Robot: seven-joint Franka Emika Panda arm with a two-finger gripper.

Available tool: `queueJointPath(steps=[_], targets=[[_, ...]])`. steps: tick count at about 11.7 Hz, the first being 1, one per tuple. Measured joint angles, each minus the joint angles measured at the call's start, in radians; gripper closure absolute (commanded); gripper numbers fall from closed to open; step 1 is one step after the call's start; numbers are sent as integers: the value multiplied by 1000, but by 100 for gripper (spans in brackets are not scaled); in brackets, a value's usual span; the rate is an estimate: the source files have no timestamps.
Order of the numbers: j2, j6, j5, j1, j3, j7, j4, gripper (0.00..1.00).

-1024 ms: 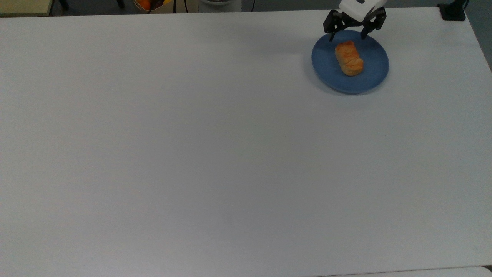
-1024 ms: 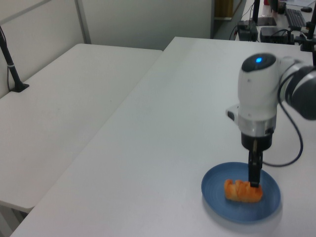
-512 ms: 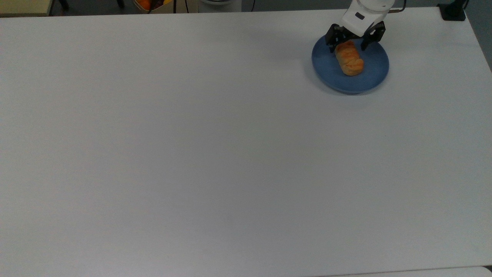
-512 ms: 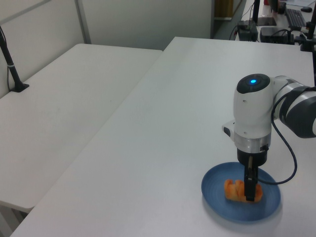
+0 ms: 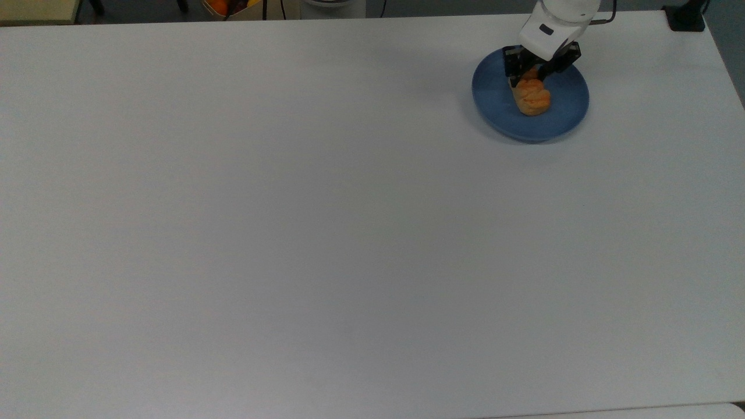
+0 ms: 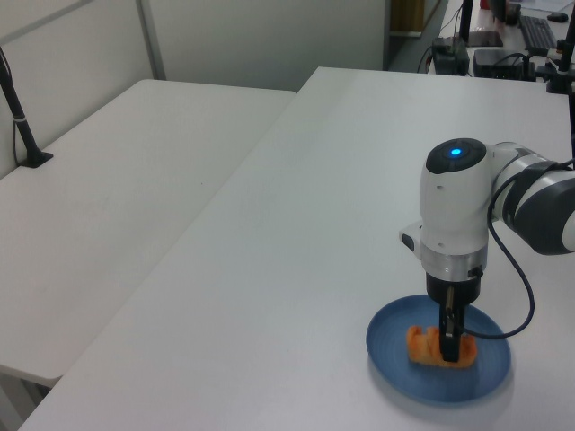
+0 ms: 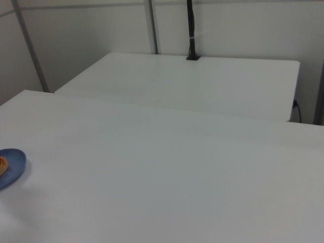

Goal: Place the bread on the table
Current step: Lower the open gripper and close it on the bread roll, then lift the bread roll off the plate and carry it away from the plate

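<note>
Now the black two-finger gripper point(image 5: 528, 76) has dropped and narrowed its fingers around the lumpy golden-orange bread roll point(image 5: 532, 96), lying on the round blue plate point(image 5: 561, 113), so lifting toward the white tabletop point(image 5: 326, 233) looks next.

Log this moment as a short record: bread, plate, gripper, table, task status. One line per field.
bread: lying on the blue plate, not yet on the table
blue plate: on the table, near the top view's upper right corner
gripper: down over the bread's far end, fingers closed against its sides
table: white, bare around the plate
task status: bread grasped, not lifted off the plate
</note>
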Motion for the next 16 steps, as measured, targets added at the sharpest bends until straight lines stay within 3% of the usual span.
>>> queueJointPath(steps=[5, 10, 16], targets=[[-17, -10, -1, -11, -7, 4, 14, 63], [-96, -150, -8, -171, -29, -94, 57, 63], [-120, -169, -9, -331, -201, -378, 3, 63]])
